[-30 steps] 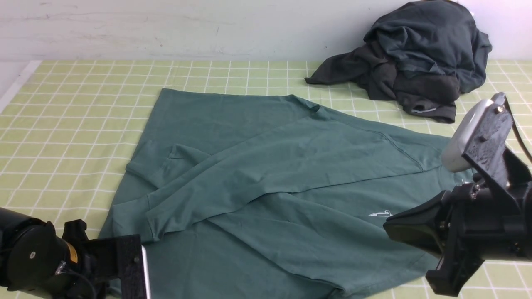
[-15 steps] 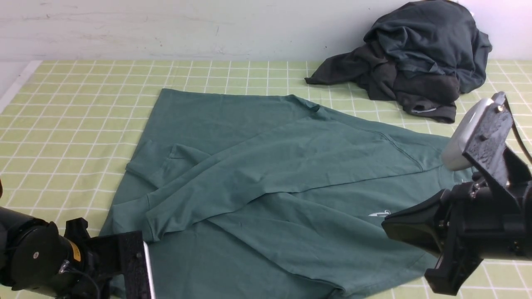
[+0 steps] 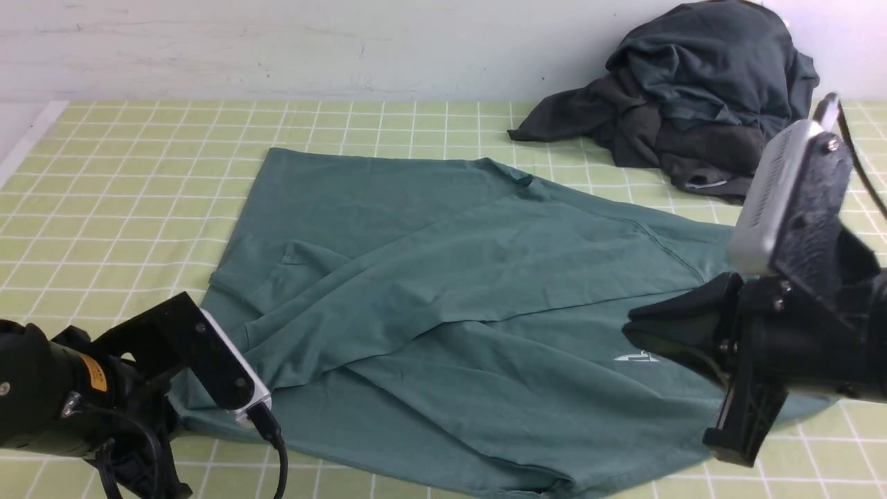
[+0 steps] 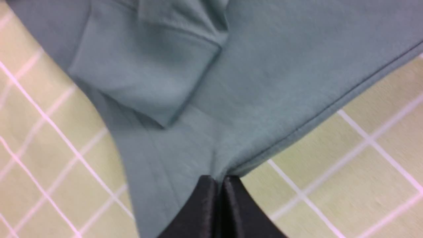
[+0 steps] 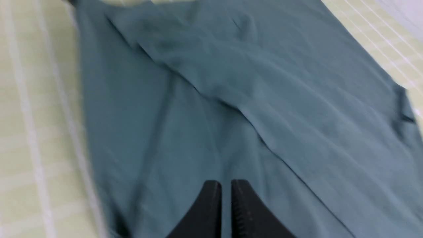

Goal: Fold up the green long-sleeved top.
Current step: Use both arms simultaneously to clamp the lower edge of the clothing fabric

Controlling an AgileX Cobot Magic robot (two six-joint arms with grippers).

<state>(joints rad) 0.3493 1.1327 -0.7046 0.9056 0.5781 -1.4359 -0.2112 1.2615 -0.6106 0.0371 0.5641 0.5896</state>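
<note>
The green long-sleeved top lies spread across the middle of a table covered in a yellow-green checked cloth, with its sleeves folded in over the body so that one long sleeve runs slantwise from the right shoulder down toward the left hem. A small white logo shows on the chest near the right side. The left gripper sits at the garment's near left corner. In the left wrist view its two black jaws are pressed together on the hem edge, and the fabric puckers into a small gather right at the tips, with a folded cuff lying just beyond. In the front view the left arm and its camera mount show, low at the left corner of the top. The right gripper reaches in from the right over the chest area, high above the cloth. In its own wrist view its jaws stand almost together with only a thin slit between them, and the cloth ahead of them is blurred; they do not touch it or hold any of it. A heap of dark clothes sits at the far right of the table against the pale wall, only a small gap from the top.
</note>
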